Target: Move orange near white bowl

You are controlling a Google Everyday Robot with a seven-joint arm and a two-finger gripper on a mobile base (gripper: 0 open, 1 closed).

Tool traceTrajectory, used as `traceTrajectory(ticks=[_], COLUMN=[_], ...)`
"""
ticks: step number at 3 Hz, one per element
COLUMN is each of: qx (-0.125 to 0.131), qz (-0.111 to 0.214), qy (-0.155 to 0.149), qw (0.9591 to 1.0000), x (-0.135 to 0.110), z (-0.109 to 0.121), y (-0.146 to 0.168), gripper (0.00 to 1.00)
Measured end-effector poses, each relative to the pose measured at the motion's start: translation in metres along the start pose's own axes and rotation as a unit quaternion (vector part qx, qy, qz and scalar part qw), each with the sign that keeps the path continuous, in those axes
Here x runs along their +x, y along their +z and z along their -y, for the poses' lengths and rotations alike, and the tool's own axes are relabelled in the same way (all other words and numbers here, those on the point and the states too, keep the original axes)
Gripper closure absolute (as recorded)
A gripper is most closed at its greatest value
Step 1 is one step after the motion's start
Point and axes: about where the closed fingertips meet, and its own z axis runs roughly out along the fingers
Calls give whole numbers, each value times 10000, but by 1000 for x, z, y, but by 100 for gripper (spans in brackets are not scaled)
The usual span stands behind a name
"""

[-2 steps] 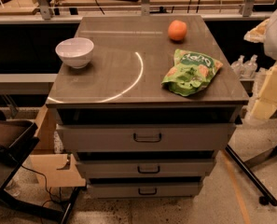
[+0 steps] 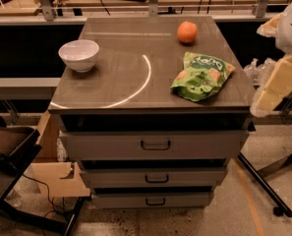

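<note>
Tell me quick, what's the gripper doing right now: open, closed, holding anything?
Gripper: at the right edge of the view, beside the drawer cabinet; it is open, holding nothing. The orange lies on the cabinet top, apart from it.

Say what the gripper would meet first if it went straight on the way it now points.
The gripper, at the picture's right edge beside the cabinet, seems to slant down and left. It would probably meet the cabinet's front right corner first, not the orange; depth is unclear.
</note>
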Motion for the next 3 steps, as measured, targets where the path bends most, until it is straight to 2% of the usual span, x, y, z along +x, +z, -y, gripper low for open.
traceTrajectory(ticks=[1,2,3], qx=[153,424,875], qz=[504,971,1238], qy=[592,1196,1644], qw=[9969,9872,9747], x=[-1,-7,-18], z=[43,82,112], y=[16,31,39], gripper=[0,0,0])
